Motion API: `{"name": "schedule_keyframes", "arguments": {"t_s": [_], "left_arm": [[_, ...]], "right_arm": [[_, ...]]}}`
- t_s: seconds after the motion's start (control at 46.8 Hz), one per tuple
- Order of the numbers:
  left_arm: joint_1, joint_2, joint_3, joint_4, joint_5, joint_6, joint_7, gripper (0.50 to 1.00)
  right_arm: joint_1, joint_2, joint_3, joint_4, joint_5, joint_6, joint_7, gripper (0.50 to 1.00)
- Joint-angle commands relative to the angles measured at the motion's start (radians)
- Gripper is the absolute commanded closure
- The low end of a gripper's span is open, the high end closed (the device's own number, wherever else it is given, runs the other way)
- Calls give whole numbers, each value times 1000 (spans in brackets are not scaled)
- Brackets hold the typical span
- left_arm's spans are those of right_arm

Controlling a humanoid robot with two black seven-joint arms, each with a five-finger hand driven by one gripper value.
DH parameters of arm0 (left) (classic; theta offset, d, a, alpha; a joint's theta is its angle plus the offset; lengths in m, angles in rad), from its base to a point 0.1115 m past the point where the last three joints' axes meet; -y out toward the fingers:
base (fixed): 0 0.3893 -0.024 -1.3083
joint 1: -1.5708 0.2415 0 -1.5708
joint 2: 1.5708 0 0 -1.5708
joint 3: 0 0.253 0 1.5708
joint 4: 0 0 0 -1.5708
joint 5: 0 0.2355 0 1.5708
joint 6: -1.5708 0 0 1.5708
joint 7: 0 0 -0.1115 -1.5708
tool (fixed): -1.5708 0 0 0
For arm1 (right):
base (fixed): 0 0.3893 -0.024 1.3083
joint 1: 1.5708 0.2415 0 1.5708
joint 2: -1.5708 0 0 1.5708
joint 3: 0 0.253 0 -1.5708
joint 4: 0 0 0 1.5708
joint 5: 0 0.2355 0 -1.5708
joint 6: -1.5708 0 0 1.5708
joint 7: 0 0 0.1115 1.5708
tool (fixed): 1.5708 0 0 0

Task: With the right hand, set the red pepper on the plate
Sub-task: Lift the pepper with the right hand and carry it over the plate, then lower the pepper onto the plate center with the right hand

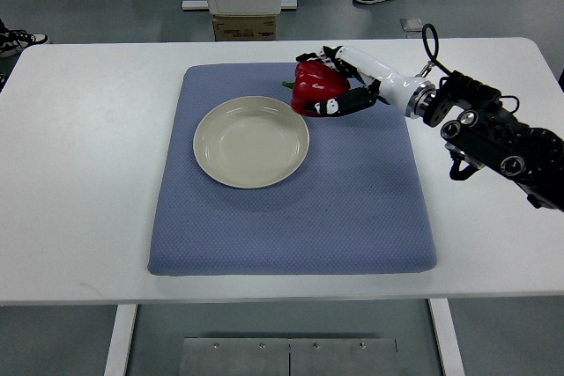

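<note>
A red pepper with a green stem is held just past the plate's upper right rim, over the blue mat. My right hand is shut on it, black fingers wrapped around its right side and underside; the arm runs in from the right edge. The cream round plate lies on the mat's left-centre with nothing on it. The left arm does not show.
The blue mat covers the middle of a white table. A cardboard box and a white stand sit beyond the far edge. People's shoes show on the floor at the top.
</note>
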Motion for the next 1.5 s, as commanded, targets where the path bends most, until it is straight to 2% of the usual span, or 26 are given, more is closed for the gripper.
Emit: {"name": "schedule_keyframes", "arguments": {"t_s": [0.0,0.278,0.641,1.048,1.475], "left_arm": [[0,0,0,0,0,0,0,500],[0,0,0,0,0,0,0,500],[0,0,0,0,0,0,0,500],[0,0,0,0,0,0,0,500],[0,0,0,0,0,0,0,500]], "right_arm": [[14,42,-5,-4,-1,-2,-17,1000],[32,169,-77,-55,-2,-11,-57,1000],[32,169,-105,-93,-1,-37,-72,1000],[32,169,-119,-76,13,-26,-19,1000],[-24,169,-120,-78,15,-29,-17,1000]]}}
